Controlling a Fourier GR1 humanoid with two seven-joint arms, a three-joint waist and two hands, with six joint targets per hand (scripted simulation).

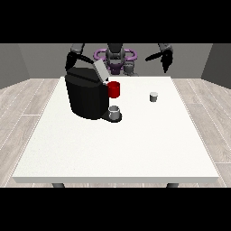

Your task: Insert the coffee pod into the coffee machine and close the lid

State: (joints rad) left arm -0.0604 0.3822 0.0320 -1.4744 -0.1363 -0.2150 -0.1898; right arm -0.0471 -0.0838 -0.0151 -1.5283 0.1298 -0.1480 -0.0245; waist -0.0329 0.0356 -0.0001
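Coffee pod (154,96), small and grey, stands alone right of centre on the white table (135,149), untouched by either hand. The hand at the view's right (167,60) hangs in the upper right of the frame, above the table's far edge and well apart from the pod, its dark fingers pointing downward (whether they are straight or curled cannot be told at this range). The hand at the view's left (71,60) hovers in the upper left, just behind the top of the coffee machine (85,97); the lie of its fingers cannot be told either, and it appears to hold nothing. Outward from the hands, the black coffee machine sits left of centre on the table, its grey lid (101,70) tilted up and open at the top. A red part (114,89) projects from the machine's right side, and below it a small grey cup (115,113) rests on the machine's base. The robot's torso (115,56) shows at top centre, behind the table's far edge. Pale wooden flooring (22,103) surrounds the table.
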